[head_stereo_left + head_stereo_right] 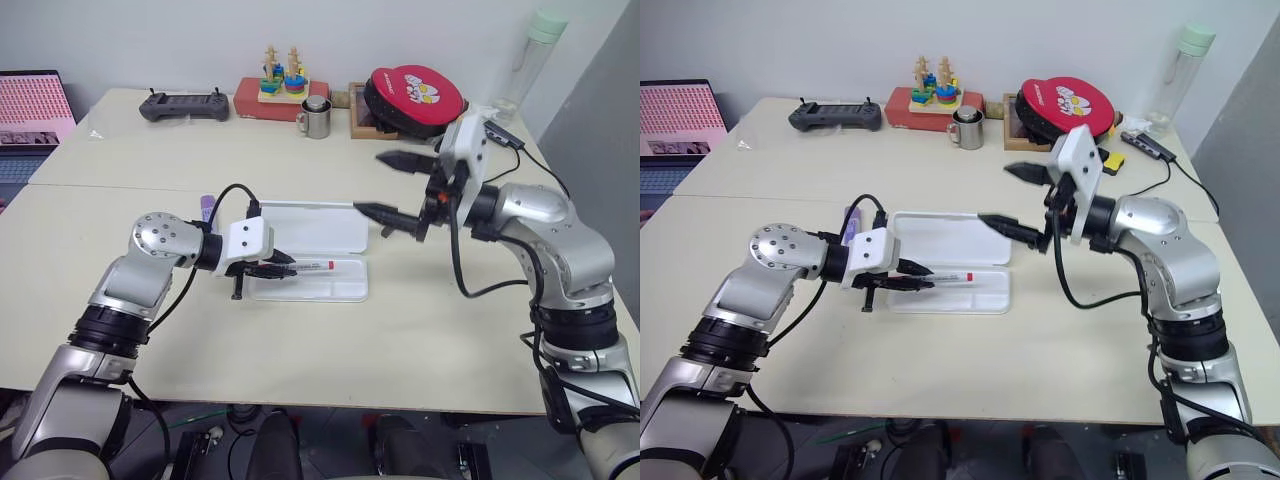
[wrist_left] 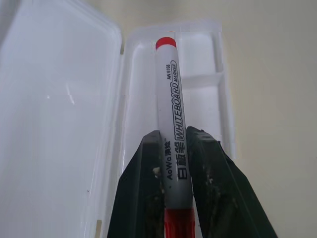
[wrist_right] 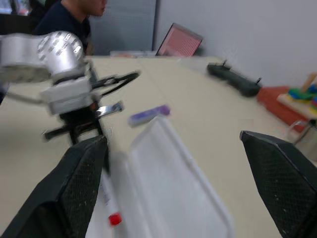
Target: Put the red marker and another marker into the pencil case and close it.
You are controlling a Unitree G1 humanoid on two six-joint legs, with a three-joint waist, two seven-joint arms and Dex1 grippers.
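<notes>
The white pencil case (image 1: 318,229) lies open in the middle of the table, its lid flat behind the shallow tray half (image 1: 330,289). My left gripper (image 1: 287,264) is shut on the red marker (image 2: 170,94), gripping it near its red cap. The marker lies level over the tray half, its red end pointing right. The purple marker (image 1: 205,208) lies on the table just left of the case, behind my left wrist. My right gripper (image 1: 369,183) hangs open over the case's right end, with nothing between its fingers (image 3: 74,191).
Along the far edge stand a black controller (image 1: 185,105), a red box with wooden toys (image 1: 275,92), a metal mug (image 1: 317,117), a red round pouch (image 1: 415,98) and a bottle (image 1: 535,60). A laptop (image 1: 35,105) sits far left. A person (image 3: 64,15) sits beyond the table.
</notes>
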